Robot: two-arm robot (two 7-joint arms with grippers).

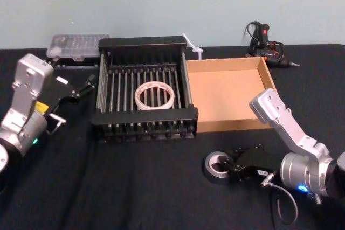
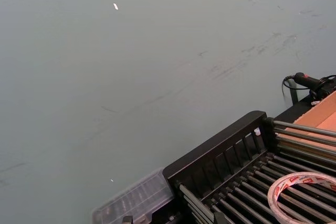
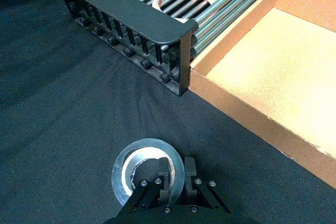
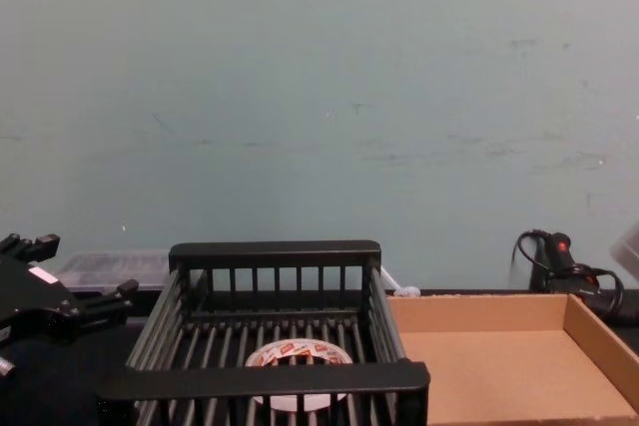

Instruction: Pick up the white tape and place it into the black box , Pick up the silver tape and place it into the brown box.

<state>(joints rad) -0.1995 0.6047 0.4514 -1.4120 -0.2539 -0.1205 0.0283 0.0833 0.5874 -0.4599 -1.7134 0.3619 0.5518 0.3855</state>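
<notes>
Left claw (image 1: 81,87) sits parked off to the left of the black box (image 1: 144,43), fingers spread apart and holding nothing, arm bent up beside the clear plastic case (image 1: 75,45). White tape (image 1: 154,95) already lies flat on the slats inside that box, so half the job looks done. Brown box (image 1: 229,64) next door has nothing in it. Silver tape (image 3: 147,169) lies flat on the black surface in front of it, and the right claw (image 3: 175,169) reaches in low with its fingers pinched on the near wall of the roll. Grip looks thin, so I'd guess the roll could swing or slip out on the lift.
</notes>
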